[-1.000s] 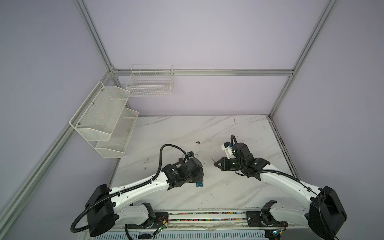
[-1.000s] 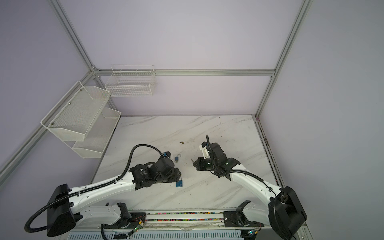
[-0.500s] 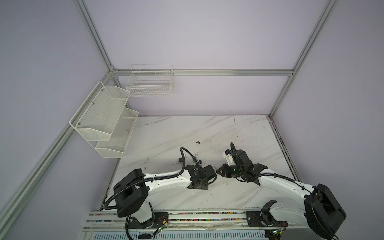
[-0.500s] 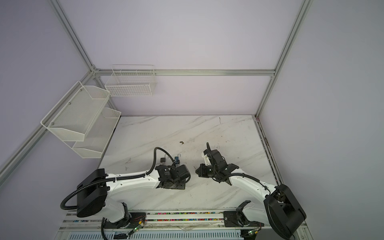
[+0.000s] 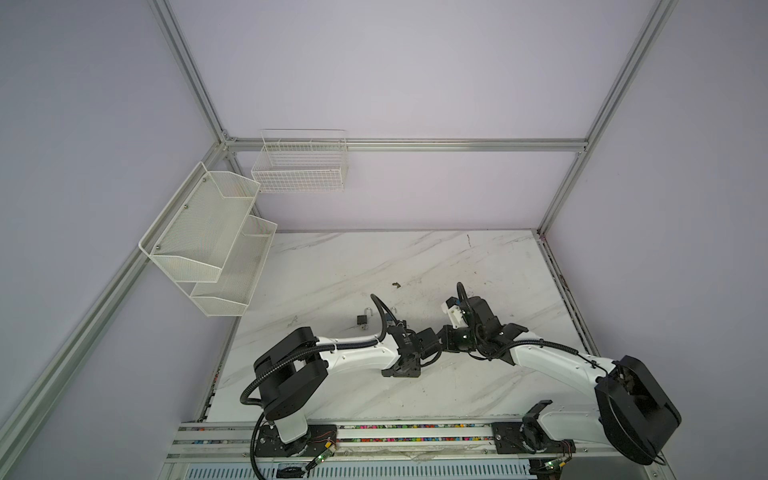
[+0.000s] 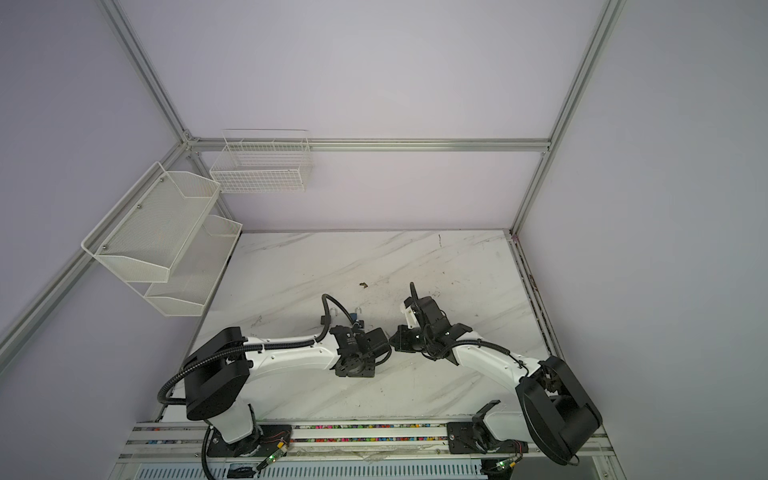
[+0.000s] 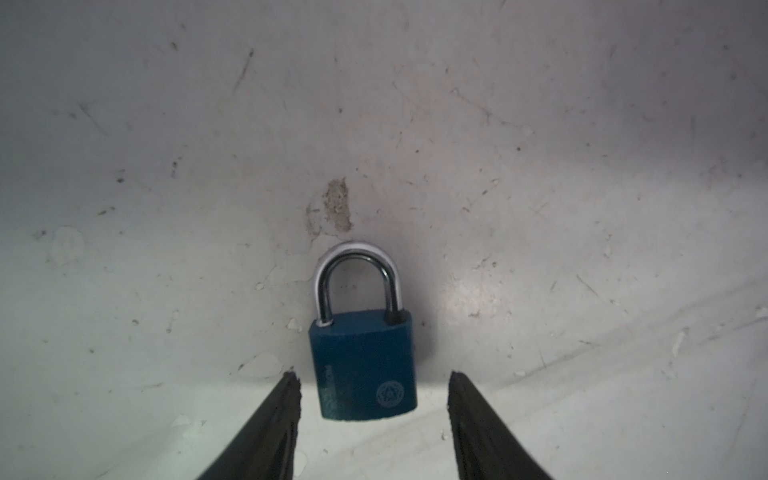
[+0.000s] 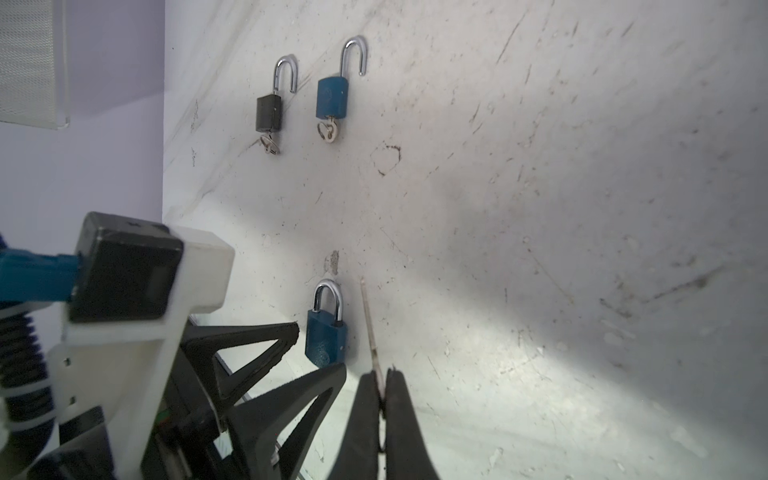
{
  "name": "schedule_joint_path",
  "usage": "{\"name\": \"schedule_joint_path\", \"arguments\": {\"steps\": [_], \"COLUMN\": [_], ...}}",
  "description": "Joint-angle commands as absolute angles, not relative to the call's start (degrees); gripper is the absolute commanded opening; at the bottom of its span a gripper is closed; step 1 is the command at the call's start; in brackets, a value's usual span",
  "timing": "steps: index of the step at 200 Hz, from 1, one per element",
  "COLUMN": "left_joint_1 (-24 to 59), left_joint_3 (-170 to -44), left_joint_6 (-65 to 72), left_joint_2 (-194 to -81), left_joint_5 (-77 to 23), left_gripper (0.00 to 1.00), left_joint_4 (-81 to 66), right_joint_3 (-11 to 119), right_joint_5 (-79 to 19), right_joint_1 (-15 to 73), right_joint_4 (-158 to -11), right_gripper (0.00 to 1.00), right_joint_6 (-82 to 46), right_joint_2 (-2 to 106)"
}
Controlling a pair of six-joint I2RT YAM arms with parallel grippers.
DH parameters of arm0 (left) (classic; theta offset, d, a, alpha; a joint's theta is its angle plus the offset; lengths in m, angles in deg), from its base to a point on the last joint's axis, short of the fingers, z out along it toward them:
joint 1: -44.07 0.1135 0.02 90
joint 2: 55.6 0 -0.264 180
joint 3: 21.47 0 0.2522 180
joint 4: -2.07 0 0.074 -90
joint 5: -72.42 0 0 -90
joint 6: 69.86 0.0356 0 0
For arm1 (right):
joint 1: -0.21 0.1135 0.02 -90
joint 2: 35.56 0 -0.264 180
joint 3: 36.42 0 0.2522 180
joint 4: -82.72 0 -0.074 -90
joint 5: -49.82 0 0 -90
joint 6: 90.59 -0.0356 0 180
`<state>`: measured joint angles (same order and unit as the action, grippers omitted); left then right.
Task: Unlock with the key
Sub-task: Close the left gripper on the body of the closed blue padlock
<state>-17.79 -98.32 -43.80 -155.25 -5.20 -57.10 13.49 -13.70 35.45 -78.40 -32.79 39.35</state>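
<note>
A blue padlock (image 7: 362, 365) with its shackle closed lies flat on the marble table (image 5: 415, 257). My left gripper (image 7: 374, 375) is open. Its fingers (image 7: 282, 415) stand on either side of the lock's lower end with a gap on each side. In the right wrist view the same padlock (image 8: 326, 336) lies beside the key (image 8: 368, 316), a thin blade seen edge-on. My right gripper (image 8: 382, 374) is shut on the key, which points alongside the lock. In both top views the two grippers (image 5: 430, 340) (image 6: 405, 338) meet nose to nose and hide the lock.
Two more padlocks lie farther back with shackles open and keys in them, one black (image 8: 269, 112) and one blue (image 8: 331, 97). The black one (image 5: 362, 319) shows in a top view. White wire baskets (image 5: 216, 232) hang on the left wall. A small dark scrap (image 5: 395, 285) lies mid-table.
My left arm has come down toward the table, bringing its gripper around the blue padlock and up against the right gripper. The right gripper has shifted only slightly.
</note>
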Motion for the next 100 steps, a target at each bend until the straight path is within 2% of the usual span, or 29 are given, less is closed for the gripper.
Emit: {"name": "schedule_joint_path", "arguments": {"steps": [1,100], "left_joint_1": [-17.32,-15.41], "left_joint_3": [-102.85,-100.35], "left_joint_6": [-44.01,-45.07], "left_joint_2": [-155.72,-157.92], "left_joint_5": [-5.72,-7.07], "left_gripper": [0.54,0.46], "left_joint_4": [-57.31,-54.67], "right_joint_3": [14.27,13.27], "right_joint_5": [-13.25,-13.18], "right_joint_1": [34.93,34.33], "right_joint_4": [-78.88,-79.28], "right_gripper": [0.0,0.0], "right_joint_6": [-31.45,-30.73], "right_joint_2": [39.72,39.25]}}
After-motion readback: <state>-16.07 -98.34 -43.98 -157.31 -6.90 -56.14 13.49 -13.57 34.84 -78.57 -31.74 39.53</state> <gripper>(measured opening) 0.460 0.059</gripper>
